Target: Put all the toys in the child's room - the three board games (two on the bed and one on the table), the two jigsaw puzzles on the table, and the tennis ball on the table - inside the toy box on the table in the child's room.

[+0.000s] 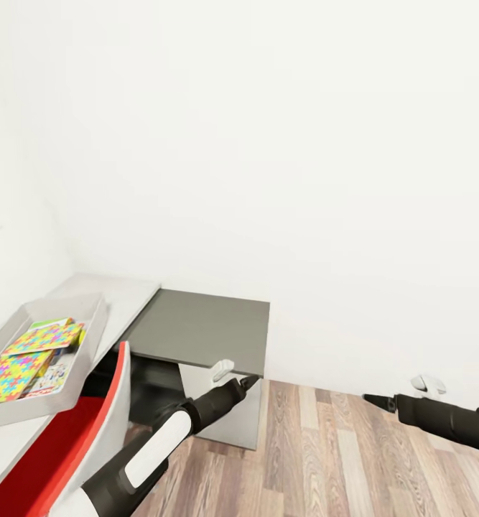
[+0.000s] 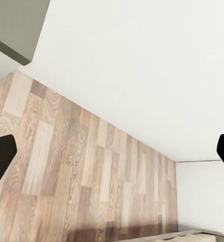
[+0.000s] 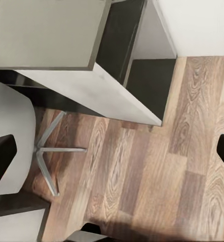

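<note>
Shallow pale grey rectangular toy box [image 1: 88, 337] is sitting on the pale grey mottled desk [image 1: 128, 298] at the head view's left. Inside it, two multicolour jigsaw puzzle sheets [image 1: 16, 370] are lying flat over printed game boxes, whose titles are too small to read. A red-seated chair with white back [image 1: 99, 424] is standing just beside the desk's front edge. The lower dark grey cabinet section [image 1: 203, 327] is adjoining the desk. Left end effector [image 1: 250, 380] and right end effector [image 1: 372, 397] are both hanging over the wood-plank floor [image 1: 325, 459], fingers spread apart, gripping nothing.
</note>
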